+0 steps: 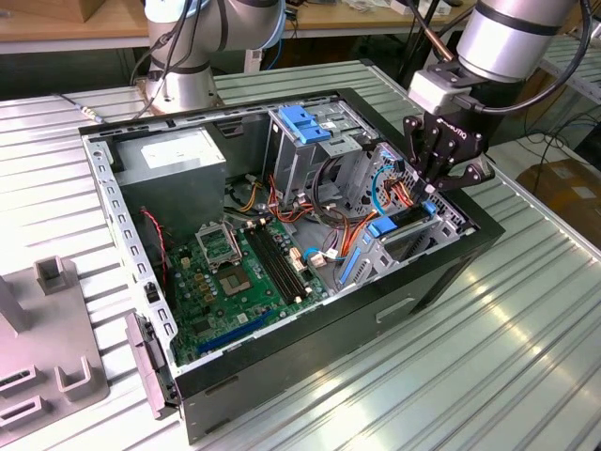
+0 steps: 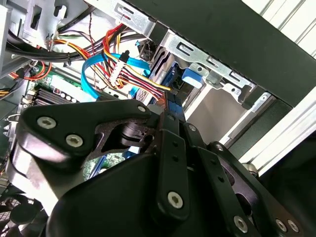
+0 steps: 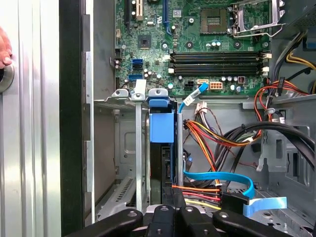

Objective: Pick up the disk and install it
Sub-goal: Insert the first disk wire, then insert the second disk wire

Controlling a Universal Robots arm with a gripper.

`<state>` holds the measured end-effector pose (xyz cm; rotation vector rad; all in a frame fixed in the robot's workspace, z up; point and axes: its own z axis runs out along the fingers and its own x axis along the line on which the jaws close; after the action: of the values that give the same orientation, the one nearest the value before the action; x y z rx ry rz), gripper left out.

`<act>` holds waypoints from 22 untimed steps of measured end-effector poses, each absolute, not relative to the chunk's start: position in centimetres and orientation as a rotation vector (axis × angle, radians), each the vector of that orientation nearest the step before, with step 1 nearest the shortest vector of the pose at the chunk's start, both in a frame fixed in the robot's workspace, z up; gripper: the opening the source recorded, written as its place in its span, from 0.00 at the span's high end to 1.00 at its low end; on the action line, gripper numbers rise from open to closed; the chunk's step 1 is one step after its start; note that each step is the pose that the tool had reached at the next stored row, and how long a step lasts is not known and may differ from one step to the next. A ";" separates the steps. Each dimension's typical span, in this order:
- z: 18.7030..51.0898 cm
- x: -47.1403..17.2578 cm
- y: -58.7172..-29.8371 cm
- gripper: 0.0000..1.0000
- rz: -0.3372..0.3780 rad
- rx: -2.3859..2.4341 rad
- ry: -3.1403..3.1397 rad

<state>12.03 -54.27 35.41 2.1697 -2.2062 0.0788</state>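
The black gripper (image 1: 430,193) is hanging at the right side of the exterior view, over the open computer case (image 1: 141,216). It is reaching down into the corner of the case nearest the exterior view's right. Its fingers (image 1: 441,150) are pressed close together beside something thin and upright with blue on it. That thing looks like the disk (image 1: 406,218), standing on its edge in a metal slot of the drive bay (image 1: 413,246). I cannot tell for sure if the fingers are touching it or just near it.

In the first wrist view, the disk's blue frame (image 3: 162,126) is sitting in the middle of the picture, between thin metal walls of the bay (image 3: 139,148). The black gripper (image 3: 168,217) is showing along the bottom edge, right below the disk.

The green board (image 1: 235,272) is lying flat in the case, in the middle of the exterior view. Red, yellow and orange wires (image 3: 207,136) and a flat blue cable (image 3: 222,178) are lying just beside the bay. A tall grey cage with a blue handle (image 1: 302,122) is standing at the upper middle of the exterior view, well apart from the gripper.

A bit of a person's hand (image 3: 4,47) is showing at the upper left of the first wrist view.
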 end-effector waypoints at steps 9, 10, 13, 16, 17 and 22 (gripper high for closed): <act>35.4 12.0 -54.3 0.89 0.079 2.169 -2.206; 35.4 12.0 -54.3 0.89 0.079 2.169 -2.206; 35.4 12.0 -54.3 0.89 0.079 2.169 -2.206; 36.0 12.0 -54.3 0.89 0.080 2.169 -2.206; 36.4 12.0 -54.3 0.89 0.079 2.169 -2.206; 37.7 12.0 -54.3 0.89 0.079 2.169 -2.206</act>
<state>12.02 -54.27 37.68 2.1693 -2.2059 0.0794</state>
